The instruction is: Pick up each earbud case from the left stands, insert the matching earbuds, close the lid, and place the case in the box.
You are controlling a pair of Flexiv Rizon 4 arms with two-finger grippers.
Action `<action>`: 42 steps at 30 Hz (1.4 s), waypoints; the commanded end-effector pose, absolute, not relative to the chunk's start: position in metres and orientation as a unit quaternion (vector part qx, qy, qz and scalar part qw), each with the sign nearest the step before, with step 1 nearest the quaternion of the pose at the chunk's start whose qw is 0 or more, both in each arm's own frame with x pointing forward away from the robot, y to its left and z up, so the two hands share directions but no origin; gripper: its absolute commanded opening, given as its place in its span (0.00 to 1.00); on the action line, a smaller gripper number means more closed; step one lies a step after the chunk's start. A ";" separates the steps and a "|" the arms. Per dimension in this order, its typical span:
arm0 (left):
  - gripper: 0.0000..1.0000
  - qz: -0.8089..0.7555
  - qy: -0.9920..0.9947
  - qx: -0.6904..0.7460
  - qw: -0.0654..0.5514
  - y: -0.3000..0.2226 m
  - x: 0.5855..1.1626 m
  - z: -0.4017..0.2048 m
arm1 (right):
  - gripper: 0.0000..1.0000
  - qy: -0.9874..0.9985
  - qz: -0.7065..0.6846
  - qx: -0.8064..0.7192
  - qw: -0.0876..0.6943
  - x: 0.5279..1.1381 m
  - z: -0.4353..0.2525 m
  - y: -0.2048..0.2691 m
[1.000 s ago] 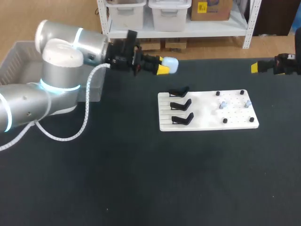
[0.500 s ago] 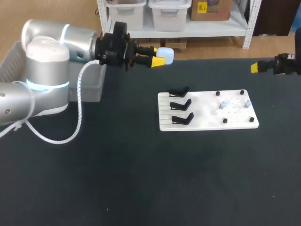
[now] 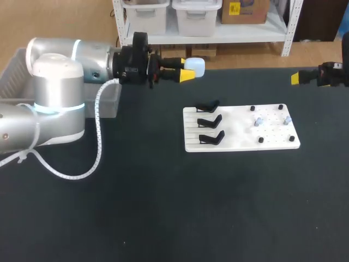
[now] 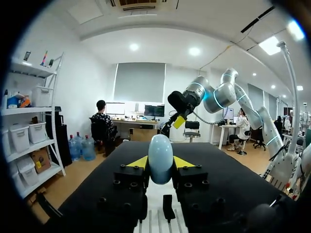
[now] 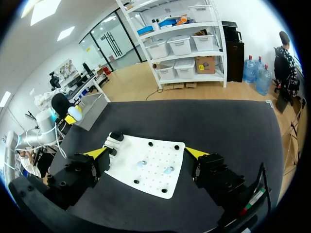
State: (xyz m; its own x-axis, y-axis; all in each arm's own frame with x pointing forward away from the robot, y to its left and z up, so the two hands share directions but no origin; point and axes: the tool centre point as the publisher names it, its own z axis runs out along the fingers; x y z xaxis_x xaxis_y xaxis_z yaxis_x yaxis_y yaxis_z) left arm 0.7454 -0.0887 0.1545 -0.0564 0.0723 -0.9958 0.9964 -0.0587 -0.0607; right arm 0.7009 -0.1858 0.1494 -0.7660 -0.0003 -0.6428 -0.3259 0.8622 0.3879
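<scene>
Your left gripper (image 3: 187,70) is clamped on the pale blue earbud case (image 3: 196,66). Both yellow fingers (image 4: 137,162) press its sides, and the gap between them is only as wide as the case. The case stands upright between the fingers and its lid looks closed. It is held off the tabletop (image 3: 163,207) near the far edge, between the grey box (image 3: 13,68) and the white board (image 3: 240,136), and it touches neither. Three black stands (image 3: 210,121) sit on the board's left part. Two small pale earbuds (image 3: 258,121) sit among the pegs on its right part. Your right gripper (image 5: 146,153) is at the tabletop's far right edge, fingers spread wide, gripping nothing and touching nothing. The board lies ahead of them, well apart.
</scene>
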 end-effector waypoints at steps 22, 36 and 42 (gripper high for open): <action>0.00 -0.526 0.500 0.537 0.430 -0.091 0.748 0.151 | 1.00 0.907 0.246 -0.090 0.330 0.701 0.150 -0.186; 0.00 -0.526 0.500 0.537 0.430 -0.091 0.748 0.151 | 1.00 0.888 0.262 -0.184 0.330 0.671 0.185 -0.103; 0.00 -0.526 0.500 0.537 0.430 -0.091 0.748 0.151 | 1.00 0.882 0.265 -0.221 0.320 0.663 0.196 -0.061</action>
State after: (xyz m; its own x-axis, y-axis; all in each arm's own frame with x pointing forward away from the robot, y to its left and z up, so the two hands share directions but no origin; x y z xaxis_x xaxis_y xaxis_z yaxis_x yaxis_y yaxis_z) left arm 0.7465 -0.0906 0.1507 -0.0535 0.0831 -0.9951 0.9898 -0.1277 -0.0638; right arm 0.6612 -0.0750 0.1925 -0.6929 -0.2091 -0.6900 -0.5596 0.7595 0.3318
